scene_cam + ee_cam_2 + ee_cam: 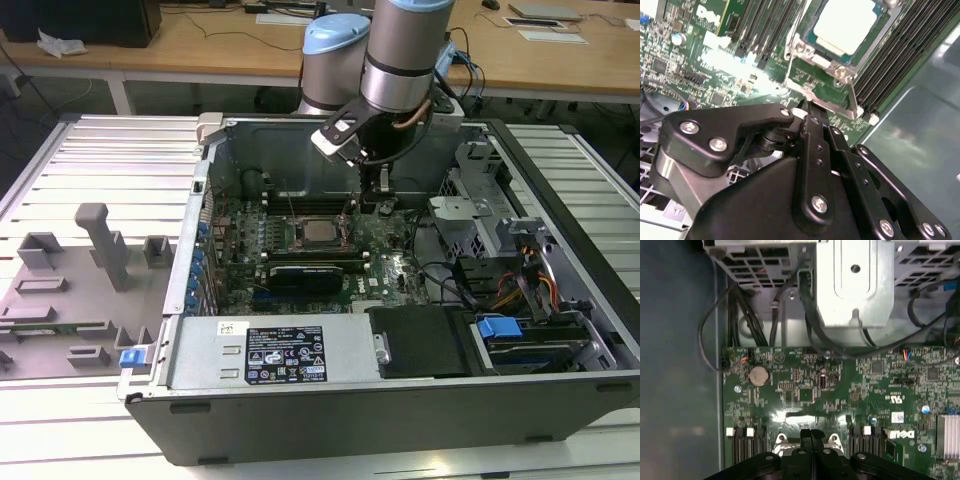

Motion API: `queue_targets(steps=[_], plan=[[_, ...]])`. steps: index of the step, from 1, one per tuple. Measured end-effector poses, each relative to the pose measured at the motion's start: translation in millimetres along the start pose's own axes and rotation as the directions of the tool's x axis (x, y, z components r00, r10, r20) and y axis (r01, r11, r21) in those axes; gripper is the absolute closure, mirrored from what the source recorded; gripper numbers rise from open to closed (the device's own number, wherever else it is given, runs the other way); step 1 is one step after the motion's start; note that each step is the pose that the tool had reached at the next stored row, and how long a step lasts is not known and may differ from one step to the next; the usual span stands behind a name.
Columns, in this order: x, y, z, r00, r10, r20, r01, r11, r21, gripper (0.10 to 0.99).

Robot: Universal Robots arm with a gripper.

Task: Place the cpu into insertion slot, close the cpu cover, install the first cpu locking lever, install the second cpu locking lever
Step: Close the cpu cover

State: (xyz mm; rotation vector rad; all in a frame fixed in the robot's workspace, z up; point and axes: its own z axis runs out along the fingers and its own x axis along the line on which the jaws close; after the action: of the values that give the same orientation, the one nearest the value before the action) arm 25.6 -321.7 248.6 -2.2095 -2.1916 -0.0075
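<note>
The cpu (318, 232) sits flat in the insertion slot (298, 236) near the middle of the motherboard (865, 380), its pale metal top facing up. In the second wrist view a silver frame stands at the chip's edge, by the fingertips, and I take this for the cpu cover (801, 47) standing open. It is not latched.

The chip is square, so it has no long axis of its own. The black memory slots (890, 55) run along both sides of the socket.

The gripper (380, 205) hangs just off one edge of the socket. The cpu lies close beyond the fingertips — toward the exterior view's left of them and a little nearer that camera. In both wrist views the fingers (811, 436) are pressed together with only a seam between them, and nothing shows in their hold.

As for writing, the board carries a white printed logo (902, 434) and a coin cell (759, 375) near one edge. A black label (290, 355) with rows of small marks sits on the metal housing inside the computer case (400, 420) — its print is too fine to make out.
</note>
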Motion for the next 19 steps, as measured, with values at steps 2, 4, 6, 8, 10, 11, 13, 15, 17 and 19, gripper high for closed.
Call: queue_targets(steps=[2,4,6,8,10,11,13,15,17,19], plan=[[0.9,-4.6,0.1,1.0000,0.000,0.0001,0.000,1.0000,-0.003,0.980],[1.9,-9.3,0.2,1.0000,0.000,0.0000,0.000,1.0000,-0.005,0.980],[2.9,-14.5,0.3,1.0000,0.000,0.0000,0.000,1.0000,-0.007,0.980],[3.7,-18.8,0.4,1.0000,0.000,0.0001,0.000,1.0000,-0.009,0.980],[4.7,-24.6,0.5,1.0000,0.000,0.0000,0.000,0.9999,-0.010,0.980],[4.9,-26.2,0.6,1.0000,0.000,0.0000,0.000,0.9999,-0.013,0.980],[5.2,-31.1,1.1,1.0000,-0.001,0.0002,0.001,0.9996,-0.027,0.980],[5.4,-38.0,2.6,1.0000,-0.001,0.0003,0.001,0.9988,-0.049,0.980],[5.3,-43.6,4.8,1.0000,-0.001,0.0007,0.001,0.9984,-0.056,0.980],[5.2,-47.4,6.7,1.0000,-0.001,0.0015,0.001,0.9984,-0.056,0.980]])
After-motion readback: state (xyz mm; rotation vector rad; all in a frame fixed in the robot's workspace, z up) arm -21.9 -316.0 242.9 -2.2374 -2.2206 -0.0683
